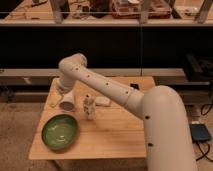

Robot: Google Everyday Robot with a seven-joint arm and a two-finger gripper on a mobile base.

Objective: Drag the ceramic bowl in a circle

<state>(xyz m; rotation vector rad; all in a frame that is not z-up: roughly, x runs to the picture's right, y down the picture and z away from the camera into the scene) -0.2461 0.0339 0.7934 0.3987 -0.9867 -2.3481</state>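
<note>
Ceramic bowl (60, 132), wide, shallow and glossy green, sits at the near-left corner of your light wooden table (116, 134). Your gripper (66, 103) hangs just beyond it, over the table's far-left part, jaws spread and, as far as you can judge, holding nothing. So the bowl lies toward the near side of the gripper and a touch left, close but apart. The fingertips blur into the wrist. A small white upright object (90, 107) to the right is hard to identify, so give it room.
</note>
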